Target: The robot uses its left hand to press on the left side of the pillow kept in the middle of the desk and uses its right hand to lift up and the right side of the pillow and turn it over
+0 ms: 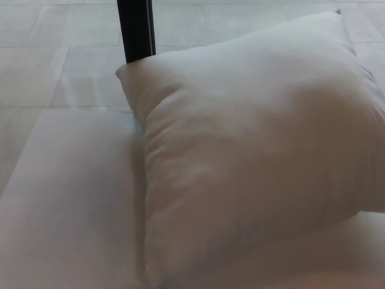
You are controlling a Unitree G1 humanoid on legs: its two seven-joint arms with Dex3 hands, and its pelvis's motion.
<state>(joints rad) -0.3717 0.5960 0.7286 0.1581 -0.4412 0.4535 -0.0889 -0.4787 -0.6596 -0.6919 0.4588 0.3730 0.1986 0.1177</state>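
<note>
Plainly, the white pillow [252,150] filled most of the view, lying plump on the pale desk [66,198], so its left side sat within reach for pressing. A black post [136,29] rose behind its far corner. Neither hand showed, though both were set well open.

The pillow [252,150] lies on the surface [66,205], filling the middle and right of the view, with bare surface to its left. Behind its far left corner a post [136,29] stands on the tiled floor [36,66].
</note>
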